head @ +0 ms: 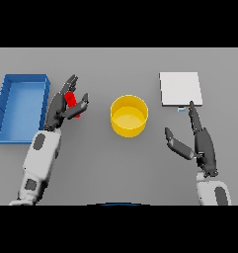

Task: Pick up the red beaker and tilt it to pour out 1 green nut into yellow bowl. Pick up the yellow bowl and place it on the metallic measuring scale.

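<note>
**A:** Where does everything sit, taking the yellow bowl [129, 115] as the centre?

**B:** The red beaker [71, 103] is off to the bowl's left, well apart from it, and the left hand [61, 107] is right on it. The fingers reach along its far side and the thumb comes across its near side, so only a strip of red shows between them. I read that as a loose wrap around the beaker, not a tight fist.

**A:** Is it lifted?

**B:** I can't tell; it looks low, near the table. Beyond it, further left of the bowl, lies a blue tray [7, 106].

**A:** Why grip it from the side like that?

**B:** Probably so the wrist can roll the beaker towards the bowl and tip one nut out. No green nut shows from here, and the bowl looks empty.

**A:** And the other side?

**B:** The scale [180, 89], a pale square plate, sits to the bowl's right and a little further back. The right hand [202, 146] waits nearer than the scale, to the bowl's right, with straight fingers, thumb spread, holding nothing. It seems placed there to take the bowl across once the pour is done.
</note>
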{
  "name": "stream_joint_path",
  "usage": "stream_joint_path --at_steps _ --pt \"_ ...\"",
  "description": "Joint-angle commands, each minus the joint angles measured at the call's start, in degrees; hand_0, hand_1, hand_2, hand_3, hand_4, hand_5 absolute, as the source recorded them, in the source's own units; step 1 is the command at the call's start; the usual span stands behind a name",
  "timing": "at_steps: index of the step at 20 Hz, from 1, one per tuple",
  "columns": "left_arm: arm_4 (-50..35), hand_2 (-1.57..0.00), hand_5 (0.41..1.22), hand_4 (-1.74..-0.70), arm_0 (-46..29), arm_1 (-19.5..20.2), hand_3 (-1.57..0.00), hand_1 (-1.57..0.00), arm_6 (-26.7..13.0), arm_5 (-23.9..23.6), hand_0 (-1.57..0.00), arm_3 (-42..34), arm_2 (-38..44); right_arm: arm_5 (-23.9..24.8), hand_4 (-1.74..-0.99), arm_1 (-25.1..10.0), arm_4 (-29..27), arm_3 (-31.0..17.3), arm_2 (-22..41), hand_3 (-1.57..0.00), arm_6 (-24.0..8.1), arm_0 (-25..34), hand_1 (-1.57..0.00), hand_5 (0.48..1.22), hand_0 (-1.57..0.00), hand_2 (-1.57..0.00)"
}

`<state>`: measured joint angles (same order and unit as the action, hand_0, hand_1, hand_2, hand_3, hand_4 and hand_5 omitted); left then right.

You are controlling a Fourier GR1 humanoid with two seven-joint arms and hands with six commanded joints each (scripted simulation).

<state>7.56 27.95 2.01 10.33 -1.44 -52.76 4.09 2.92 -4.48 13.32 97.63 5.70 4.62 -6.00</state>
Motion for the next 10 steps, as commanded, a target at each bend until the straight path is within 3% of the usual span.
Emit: stream_joint_path --at_steps 1,3,5,6,10 --pt "-0.6 -0.36 0.783 -1.45 0.4 -0.3 -0.29 -0.33 -0.6 -0.5 -0.29 0.2 0.7 0.2 -1.258 -0.1 0.2 0.4 0.0 0.0 0.2 -0.3 0.0 0.644 0.0 0.0" --pt "0.4 -0.73 0.941 -1.5 0.7 -0.5 -0.72 -0.7 -1.0 -2.1 -0.66 1.0 0.5 0.1 -1.255 -0.3 -0.2 -0.3 -0.6 0.0 0.1 -0.4 0.0 0.644 0.0 0.0" --pt "1.5 -1.03 1.042 -1.57 1.5 0.1 -0.93 -1.01 -2.1 -2.5 -0.99 2.0 0.1 -0.1 -1.254 -0.3 -0.8 0.1 -0.7 0.0 0.4 -0.4 0.0 0.645 0.0 0.0" --pt "1.5 -1.14 1.078 -1.6 1.6 0.2 -0.97 -1.12 -2.0 -2.3 -1.11 1.5 -0.6 0.1 -1.252 -0.1 -0.5 0.1 -0.5 0.0 0.6 -0.6 0.0 0.644 0.0 0.0" --pt "2.1 -1.4 1.162 -1.51 0.9 -0.5 -1.33 -1.39 -1.5 -2.0 -1.38 1.4 -1.7 0.0 -1.257 0.5 -0.8 -0.2 -0.3 0.0 0.9 -0.7 0.0 0.645 0.0 0.0"
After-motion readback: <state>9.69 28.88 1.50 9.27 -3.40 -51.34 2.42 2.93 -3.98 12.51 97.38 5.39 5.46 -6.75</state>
